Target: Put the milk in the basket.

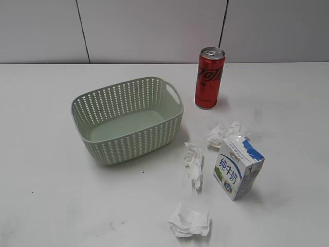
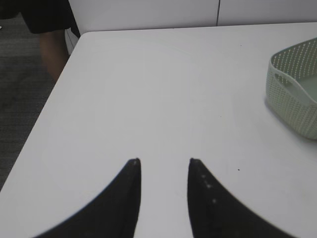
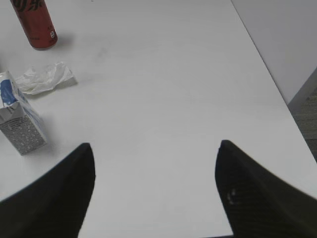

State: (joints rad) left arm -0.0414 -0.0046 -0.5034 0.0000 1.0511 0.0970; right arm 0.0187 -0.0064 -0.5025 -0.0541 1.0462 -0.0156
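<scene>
The milk (image 1: 238, 166), a small white carton with a blue top, stands upright on the white table at the front right; it also shows at the left edge of the right wrist view (image 3: 19, 119). The sage-green basket (image 1: 97, 150) sits empty left of centre, and its end shows in the left wrist view (image 2: 285, 101). My left gripper (image 2: 164, 160) is open and empty over bare table, left of the basket. My right gripper (image 3: 154, 145) is wide open and empty, right of the milk. Neither gripper shows in the exterior view.
A tall red soda can (image 1: 209, 78) stands behind the milk, also in the right wrist view (image 3: 34, 22). Crumpled tissues (image 1: 194, 162) lie behind the milk (image 1: 224, 133), between milk and basket, and at the front (image 1: 188, 221). Table edges run at left (image 2: 37, 134) and right (image 3: 275, 84).
</scene>
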